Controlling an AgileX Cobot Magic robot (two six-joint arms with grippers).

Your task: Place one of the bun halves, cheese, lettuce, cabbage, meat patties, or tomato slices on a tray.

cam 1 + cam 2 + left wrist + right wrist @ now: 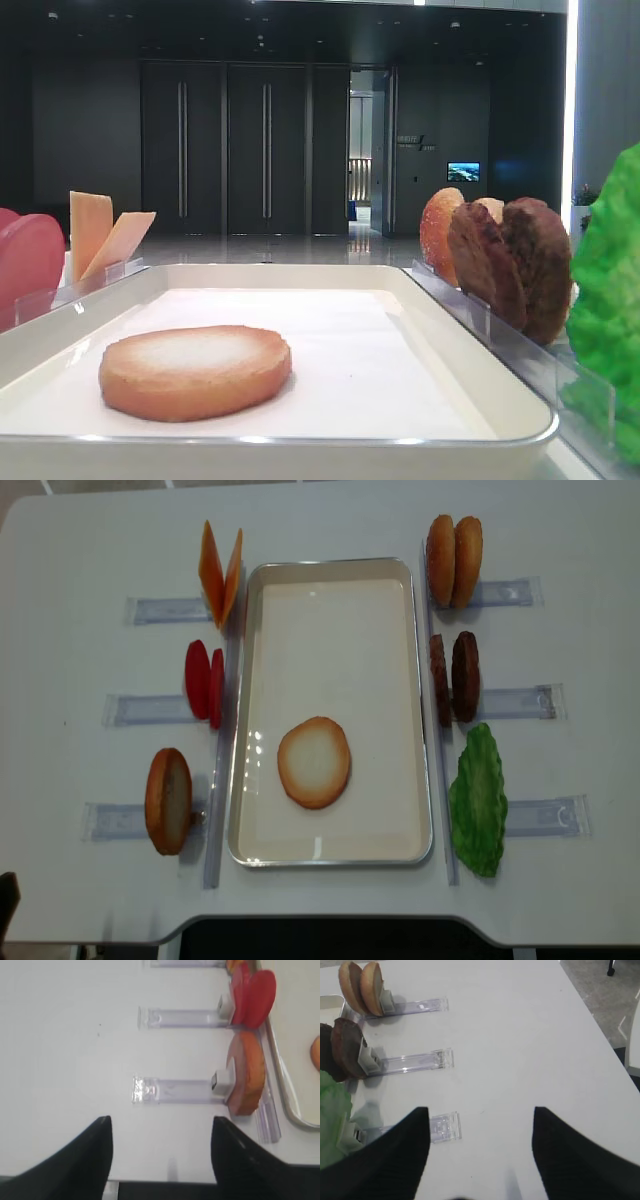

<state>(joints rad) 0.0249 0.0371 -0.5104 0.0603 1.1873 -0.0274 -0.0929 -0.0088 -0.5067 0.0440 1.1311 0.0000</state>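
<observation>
One bun half (pixel 314 762) lies flat on the tray (pixel 262 590), well ahead of your left gripper (pixel 160 1150) and right gripper (pixel 480 1145). Both stand spread and empty, pulled back so the tray stays reachable.

bun half (pixel 314 762) pale face up, flat on white tray (pixel 330 590), nearer its front-left

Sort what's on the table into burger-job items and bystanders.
Job items: tray with one bun half lying flat in it; bun halves in holders; cheese; tomato slices; patties; lettuce.

Bystanders: clear holders; white table; dark doors behind.
</observation>
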